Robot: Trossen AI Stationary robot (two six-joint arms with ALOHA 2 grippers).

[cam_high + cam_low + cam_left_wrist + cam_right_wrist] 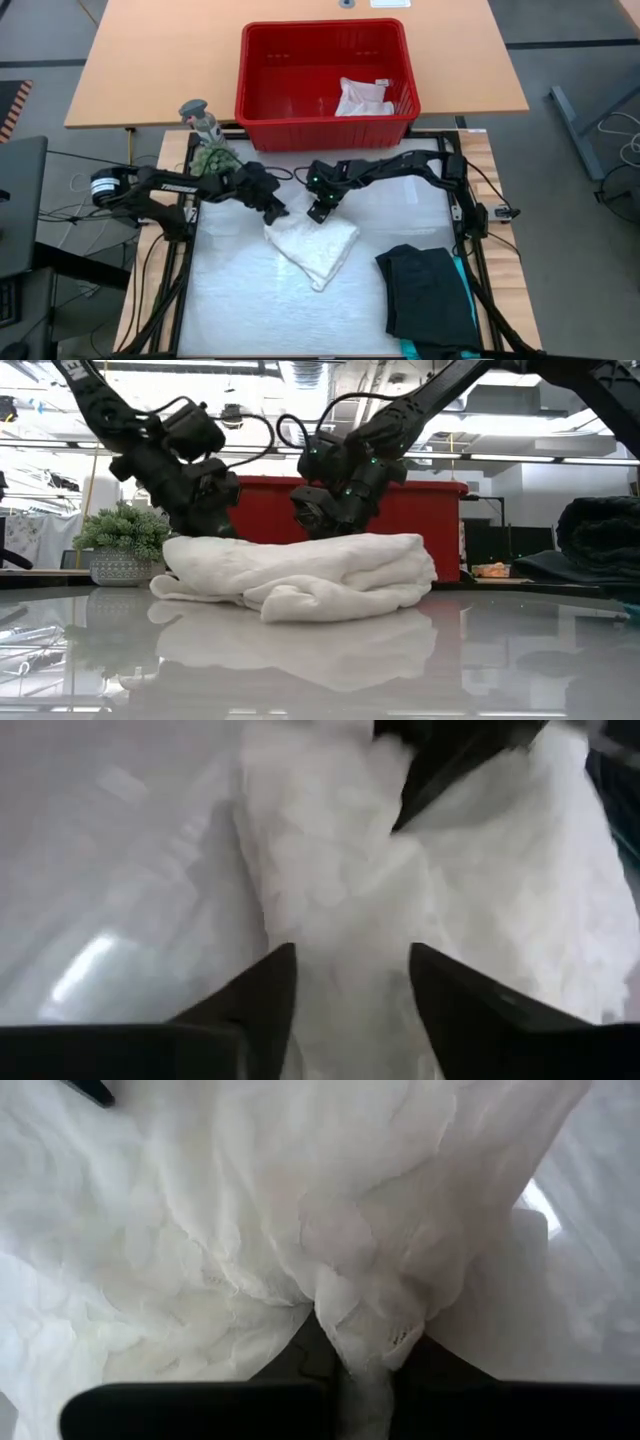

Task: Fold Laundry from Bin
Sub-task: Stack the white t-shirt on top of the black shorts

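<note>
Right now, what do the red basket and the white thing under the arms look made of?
The red basket looks like hard moulded plastic: smooth, slightly shiny, with slotted sides. The white top looks like thin soft fabric, probably lacy cotton: it crumples into folds and shows a patterned edge in the right wrist view.

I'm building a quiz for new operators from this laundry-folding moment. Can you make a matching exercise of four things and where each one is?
Things:
1. white lacy top
2. small white cloth
3. black garment
4. potted plant

Places:
A. inside the red bin
B. mat's right front corner
C. beside the left arm's base
D. mid-mat, between both grippers

Pairs: 1-D, 2-A, 3-B, 4-C
</note>
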